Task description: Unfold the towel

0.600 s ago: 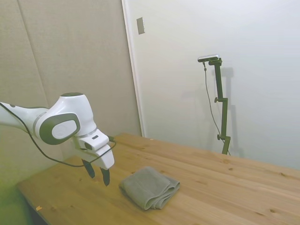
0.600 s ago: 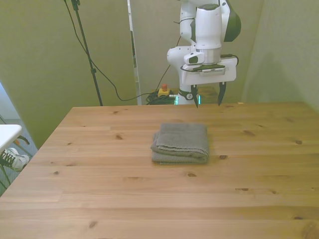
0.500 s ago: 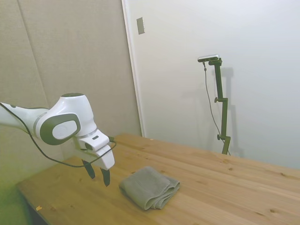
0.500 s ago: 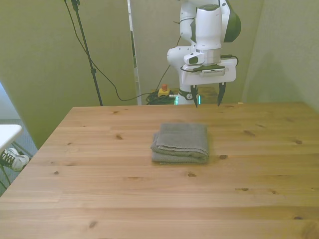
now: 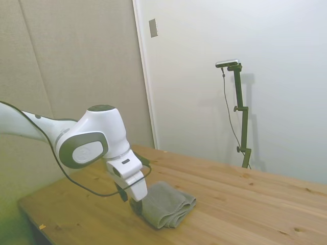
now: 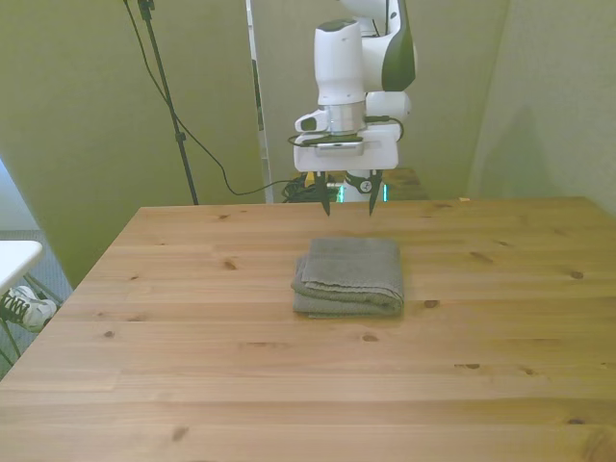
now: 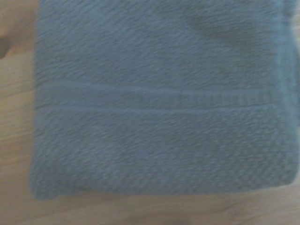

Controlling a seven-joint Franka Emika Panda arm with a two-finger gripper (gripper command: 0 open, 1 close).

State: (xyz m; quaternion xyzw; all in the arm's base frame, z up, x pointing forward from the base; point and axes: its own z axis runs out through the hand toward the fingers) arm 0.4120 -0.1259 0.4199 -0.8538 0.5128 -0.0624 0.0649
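Side cam off table's [image 5: 245,204] flank, front cam facing arm, wrist cam close above towel [image 7: 159,98], all share towel.

Claw [image 5: 134,200] beside towel [image 5: 166,203] — folded

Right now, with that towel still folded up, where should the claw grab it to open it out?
Probably the top layer's loose edge. The towel lies flat on the table, its stacked layer ends showing along the side nearest the front camera and the front view's left. The open gripper hangs above the far edge, so it must first move toward the front camera to pinch only the uppermost layer there.
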